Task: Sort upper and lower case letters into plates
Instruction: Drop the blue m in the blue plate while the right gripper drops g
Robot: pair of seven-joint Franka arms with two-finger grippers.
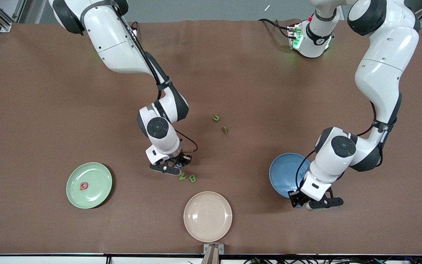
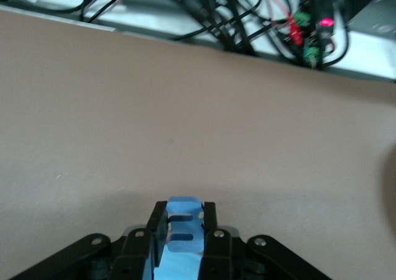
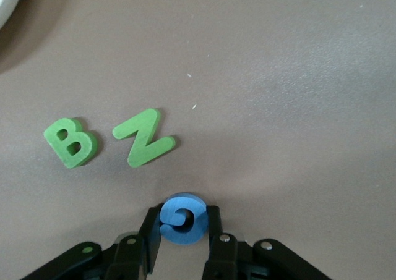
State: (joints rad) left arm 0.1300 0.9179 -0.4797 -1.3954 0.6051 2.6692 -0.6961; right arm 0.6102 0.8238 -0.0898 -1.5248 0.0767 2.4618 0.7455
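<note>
The right wrist view is showing what the front view hides: the right gripper (image 3: 184, 221) is clamping a rounded blue letter (image 3: 182, 218) beside flat matte green B (image 3: 70, 143) and Z (image 3: 146, 138). The left gripper (image 2: 185, 229) is gripping a blue m (image 2: 184, 229). In the front view, the glossy mint plate (image 1: 89, 185) is sitting lower left holding a red letter (image 1: 83, 186); the blue plate (image 1: 286, 174) is lying lower right.

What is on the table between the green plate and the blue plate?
In the front view, between the green plate and the blue plate: the right gripper shut on a blue letter, then a green Z and B.
</note>
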